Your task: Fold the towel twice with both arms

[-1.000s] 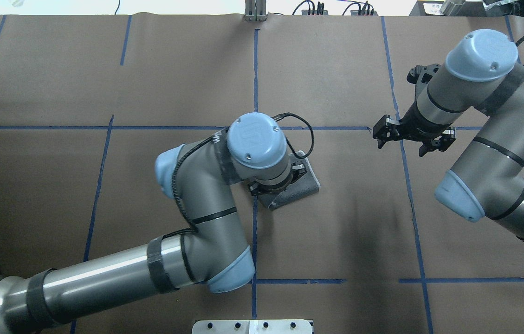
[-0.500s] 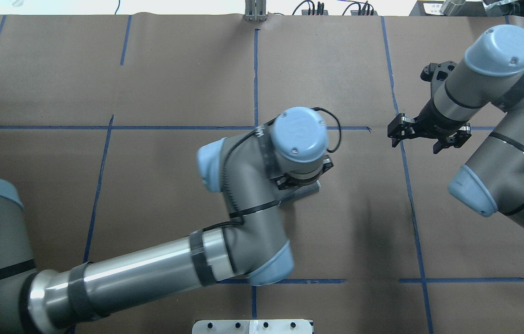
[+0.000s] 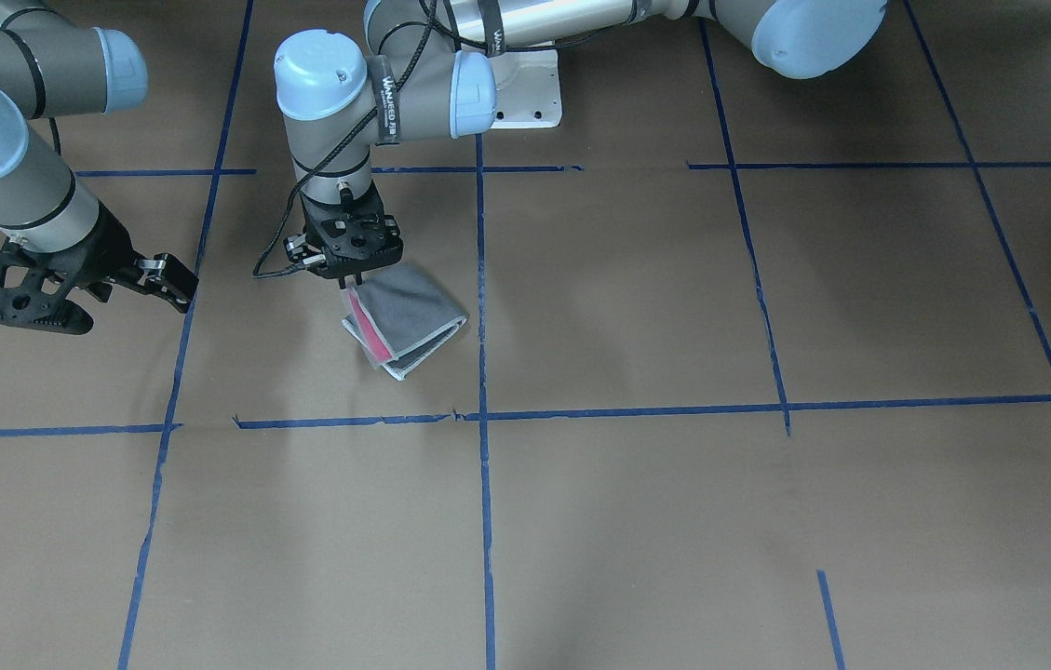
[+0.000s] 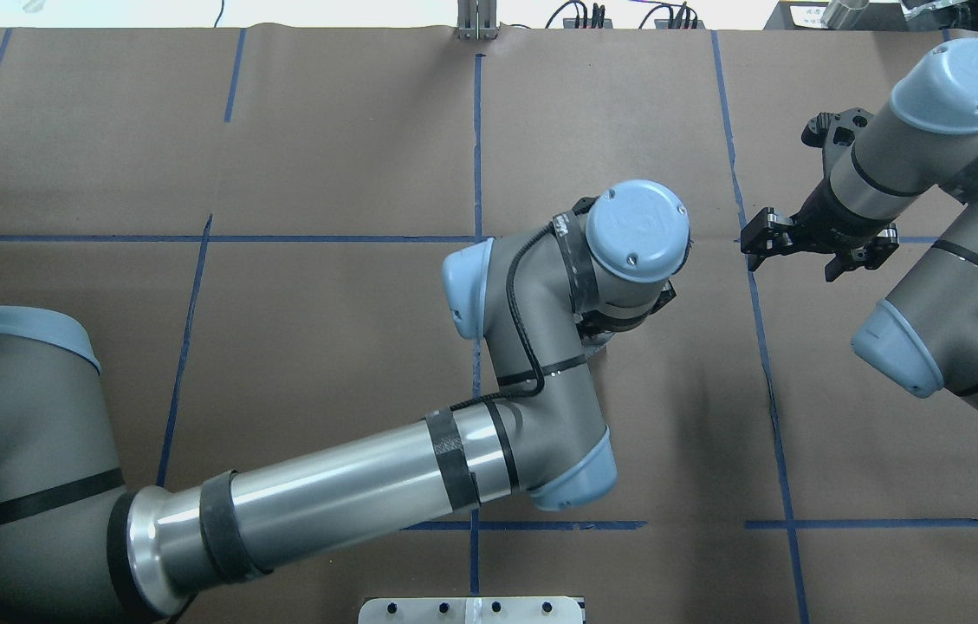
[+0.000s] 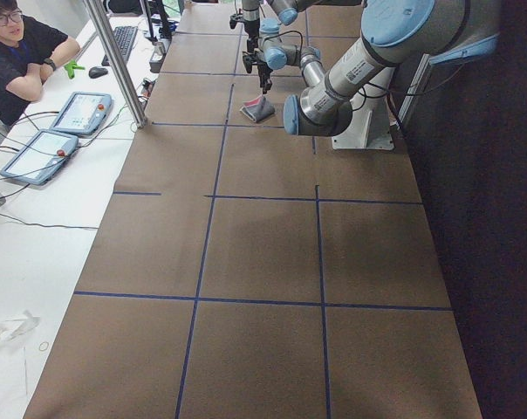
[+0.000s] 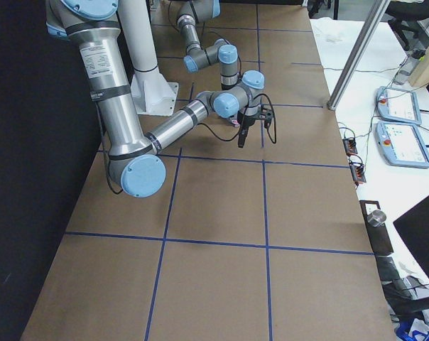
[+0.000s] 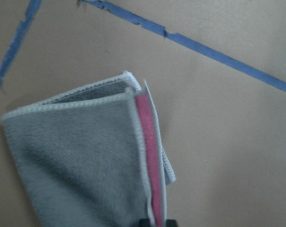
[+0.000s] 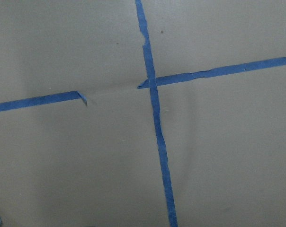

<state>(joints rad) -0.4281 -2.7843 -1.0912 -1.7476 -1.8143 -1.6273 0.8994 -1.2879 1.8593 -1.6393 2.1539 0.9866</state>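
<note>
The left gripper (image 3: 353, 282) is pointing straight down and releasing one edge of the towel (image 3: 413, 316), its fingertips (image 7: 157, 222) opening at the cloth where a pink-red strip is showing between the grey layers. The towel is sitting folded with its grey face outward, and the pale stitched edges are stacking up along its open sides. The released end is still raised, while the rest is sloping down and away toward the table (image 3: 674, 512). Its far end appears to be resting on the brown paper.

In the front-facing view the bundle is lying diagonally to the tape grid. The pink strip is running from the gripper toward the operators' side, and the layered open corner is pointing toward the central blue tape line (image 3: 480, 279). The shape is coming out close to square, so a long axis is hard to call; if anything it is following that pink strip. The towel is lying just beside the central line, on the robot's right of it, between two cross lines of tape.

In the overhead view the left arm's wrist is covering nearly all of the cloth. The right gripper (image 4: 813, 256) is hanging well apart from the towel, above bare paper near a tape crossing, its jaws spread and holding nothing
</note>
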